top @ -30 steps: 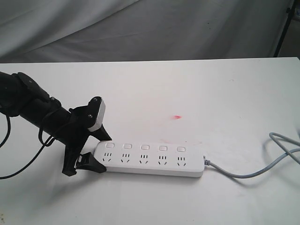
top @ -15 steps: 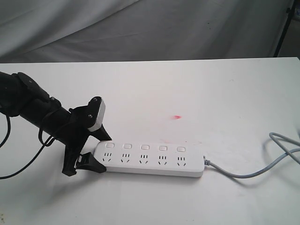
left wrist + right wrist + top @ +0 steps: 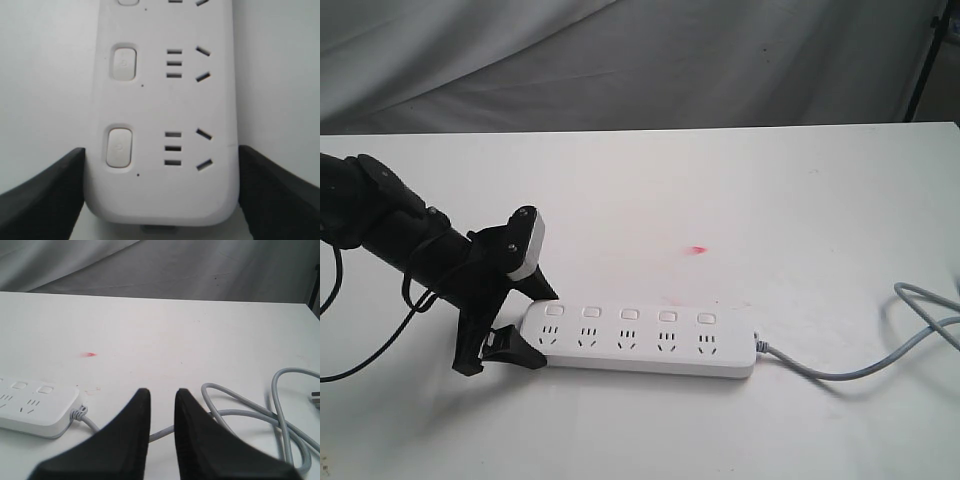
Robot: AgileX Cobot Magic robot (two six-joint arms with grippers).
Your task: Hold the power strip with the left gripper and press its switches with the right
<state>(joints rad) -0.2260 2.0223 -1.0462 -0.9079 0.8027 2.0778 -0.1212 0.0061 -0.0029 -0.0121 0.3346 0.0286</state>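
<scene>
The white power strip lies flat on the white table, its five switches in a row above the sockets. My left gripper straddles the strip's left end, one black finger against each long side, shut on it. The left wrist view shows that end of the power strip up close between the left gripper fingers, with the nearest switches. My right gripper does not show in the exterior view; it hovers beyond the power strip's cable end, jaws a narrow gap apart, holding nothing.
The grey cable runs from the strip's right end and loops off the table's right side; its coils lie just beyond my right fingers. A small red mark sits mid-table. Grey cloth hangs behind the table's far edge.
</scene>
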